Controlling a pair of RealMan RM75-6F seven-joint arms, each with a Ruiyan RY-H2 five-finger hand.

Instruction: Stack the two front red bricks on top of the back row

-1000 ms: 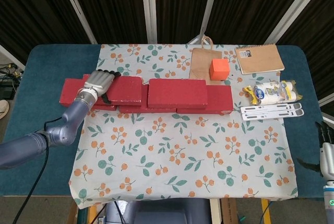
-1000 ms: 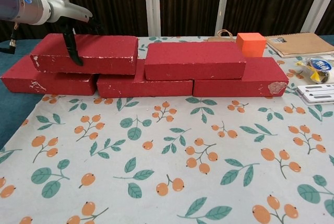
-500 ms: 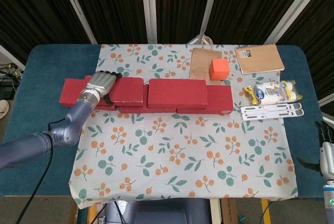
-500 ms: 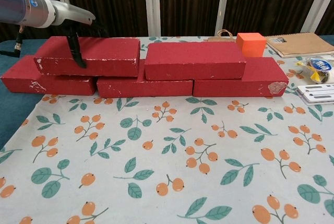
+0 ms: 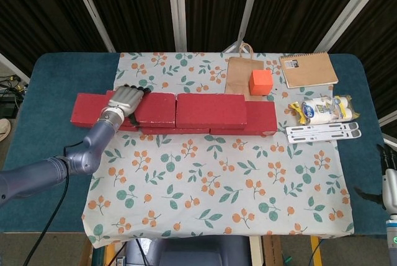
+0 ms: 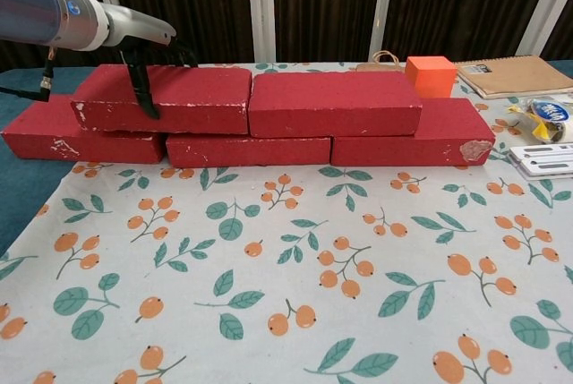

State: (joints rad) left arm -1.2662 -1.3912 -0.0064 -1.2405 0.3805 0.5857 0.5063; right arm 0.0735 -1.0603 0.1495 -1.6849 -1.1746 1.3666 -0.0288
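2 upper bricks sit on the back row (image 5: pixel 205 126) in the head view; the left hand (image 5: pixel 126 100) grips the left upper brick (image 5: pixel 152 107). Chest view: its fingers (image 6: pixel 141 89) clamp that brick's (image 6: pixel 170 98) long faces; it looks stiff, light and rough. The right hand is open and empty.

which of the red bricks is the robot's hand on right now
The upper left brick. The left hand grips it from above, fingers down its front face; the upper right brick and the bottom row are untouched.

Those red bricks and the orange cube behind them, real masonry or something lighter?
The upper left brick, held by the left hand, and the upper right brick look like painted foam: matte, finely pitted, with white chips at corners. The orange cube looks smooth and matte, possibly foam or plastic; unclear.
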